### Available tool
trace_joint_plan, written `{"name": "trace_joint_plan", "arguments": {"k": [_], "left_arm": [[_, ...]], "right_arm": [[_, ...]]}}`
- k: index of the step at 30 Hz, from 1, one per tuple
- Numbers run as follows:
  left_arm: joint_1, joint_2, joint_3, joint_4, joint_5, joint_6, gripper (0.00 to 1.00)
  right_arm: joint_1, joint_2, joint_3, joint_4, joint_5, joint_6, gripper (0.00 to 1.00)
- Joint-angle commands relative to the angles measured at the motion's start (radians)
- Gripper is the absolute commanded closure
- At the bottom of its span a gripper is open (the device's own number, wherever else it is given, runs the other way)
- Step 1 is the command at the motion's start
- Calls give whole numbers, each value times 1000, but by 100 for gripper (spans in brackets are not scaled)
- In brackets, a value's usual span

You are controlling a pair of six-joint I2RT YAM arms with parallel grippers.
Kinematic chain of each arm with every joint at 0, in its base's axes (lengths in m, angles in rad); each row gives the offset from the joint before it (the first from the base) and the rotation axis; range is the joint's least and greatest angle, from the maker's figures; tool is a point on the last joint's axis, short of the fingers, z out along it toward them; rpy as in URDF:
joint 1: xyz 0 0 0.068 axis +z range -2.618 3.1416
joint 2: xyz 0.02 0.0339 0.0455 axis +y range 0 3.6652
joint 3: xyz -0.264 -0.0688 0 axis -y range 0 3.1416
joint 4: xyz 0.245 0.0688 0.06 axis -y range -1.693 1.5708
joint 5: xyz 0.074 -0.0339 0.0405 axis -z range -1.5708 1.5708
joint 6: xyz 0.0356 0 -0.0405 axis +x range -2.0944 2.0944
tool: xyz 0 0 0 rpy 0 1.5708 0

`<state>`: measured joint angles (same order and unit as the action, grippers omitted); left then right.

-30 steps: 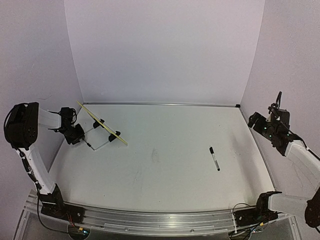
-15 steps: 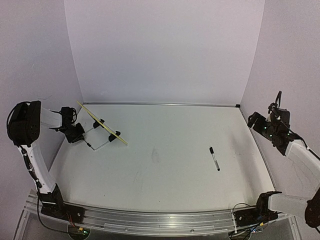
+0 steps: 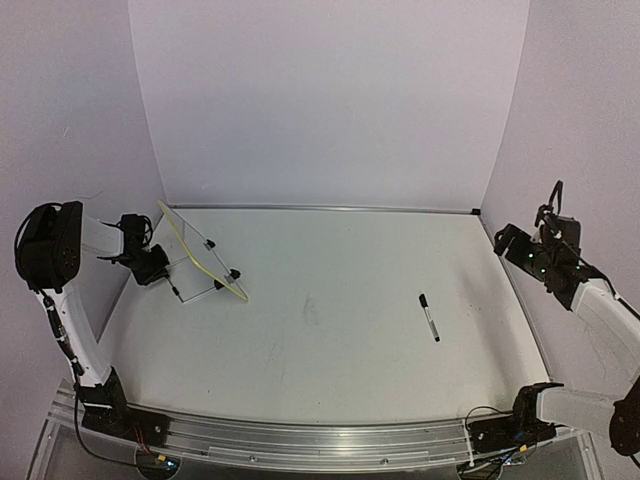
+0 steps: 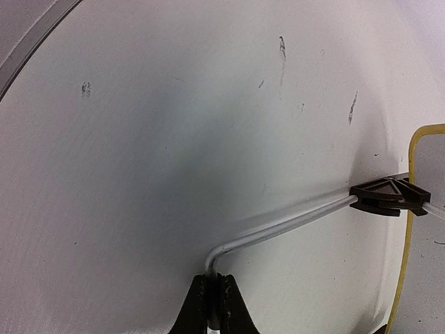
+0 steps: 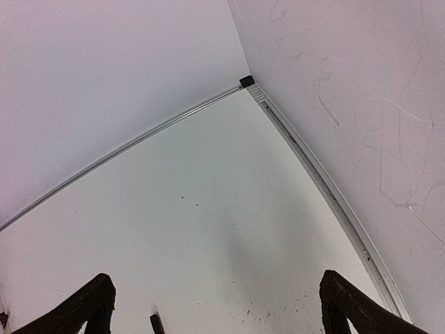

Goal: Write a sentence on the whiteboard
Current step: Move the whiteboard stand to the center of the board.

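The whiteboard (image 3: 200,250) stands tilted at the far left of the bench (image 3: 330,340), leaning on its wire stand (image 4: 278,226). The left hand (image 4: 212,300) is clenched on the bent end of this wire, close to the bench surface. The board looks thin, flat and stiff, probably light, with a smooth glossy face and a pale yellow rim (image 4: 403,243). A black clip foot (image 4: 386,197) joins the wire to its lower edge. I think the round metal wire is slippery and can turn between the fingers, so the board may swing or tip over. The rim or a clip foot would give a firmer hold. Whether any writing is on the face I cannot tell. The marker (image 3: 428,317), slim and white with a black cap, lies well apart on the right. The right hand (image 5: 221,309) is released and holds nothing.
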<state>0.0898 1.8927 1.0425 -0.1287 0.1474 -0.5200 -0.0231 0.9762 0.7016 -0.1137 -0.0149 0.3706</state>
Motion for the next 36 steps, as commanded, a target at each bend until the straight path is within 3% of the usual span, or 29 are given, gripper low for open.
{"name": "trace_joint_plan", "arguments": {"k": [1, 11, 18, 27, 36], "left_arm": [[-9, 14, -25, 6, 131, 79, 100], [-82, 33, -2, 0, 243, 190, 100], [-211, 56, 38, -8, 319, 289, 100], [-337, 132, 155, -103, 479, 454, 100], [-485, 295, 381, -304, 526, 603, 100]], "right_arm": [[0, 29, 53, 3, -66, -19, 2], [2, 112, 88, 9, -302, -83, 2], [17, 151, 108, 5, -411, -69, 3], [266, 251, 154, -35, -390, -136, 9], [519, 389, 164, 47, -357, -164, 21]]}}
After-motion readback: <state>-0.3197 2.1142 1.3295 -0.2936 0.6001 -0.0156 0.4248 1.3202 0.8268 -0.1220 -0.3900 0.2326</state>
